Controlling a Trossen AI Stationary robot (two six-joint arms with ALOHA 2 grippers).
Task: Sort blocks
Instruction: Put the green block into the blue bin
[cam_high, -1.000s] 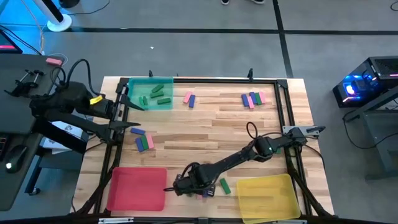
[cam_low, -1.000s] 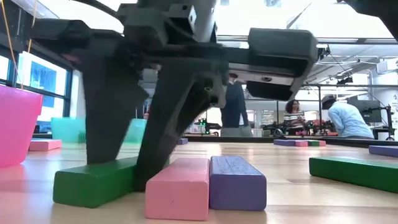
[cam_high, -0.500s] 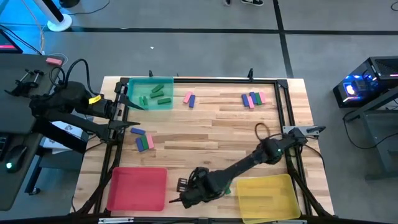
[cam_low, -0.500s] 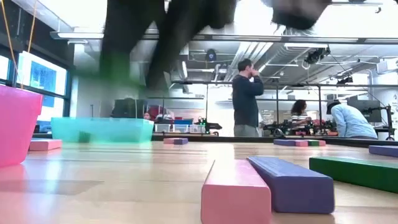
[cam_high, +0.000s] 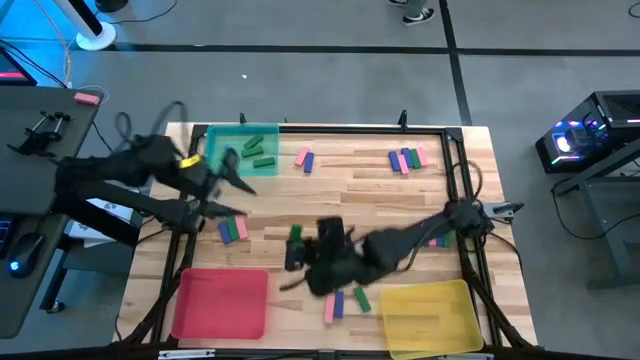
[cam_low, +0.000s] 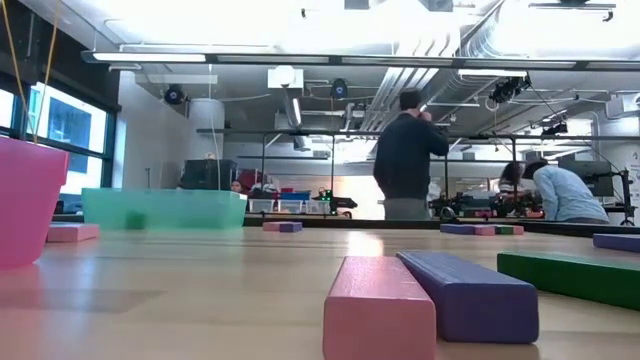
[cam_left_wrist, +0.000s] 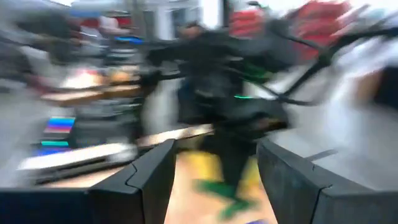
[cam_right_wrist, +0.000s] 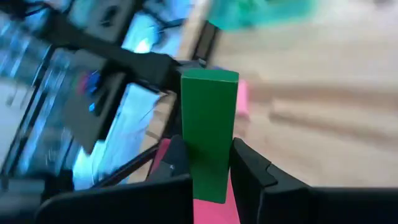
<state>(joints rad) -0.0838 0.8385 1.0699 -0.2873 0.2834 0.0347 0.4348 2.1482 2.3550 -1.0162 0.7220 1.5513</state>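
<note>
Between right gripper fingers: green block.

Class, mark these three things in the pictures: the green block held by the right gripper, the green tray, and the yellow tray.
green block (cam_right_wrist: 208, 134): right wrist view, middle of its upright front face.
green tray (cam_high: 262, 133): high view, bare floor near its far edge.
yellow tray (cam_high: 430, 318): high view, middle of its bare floor.

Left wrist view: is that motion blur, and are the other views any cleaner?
Left wrist view: heavily smeared, only its own fingers read sharp. High view: both arms streaked, table crisp. Right wrist view: green block in the right hand sharp, background smeared. Low view: steady, ceiling lights blown out, near pink block soft.
</note>
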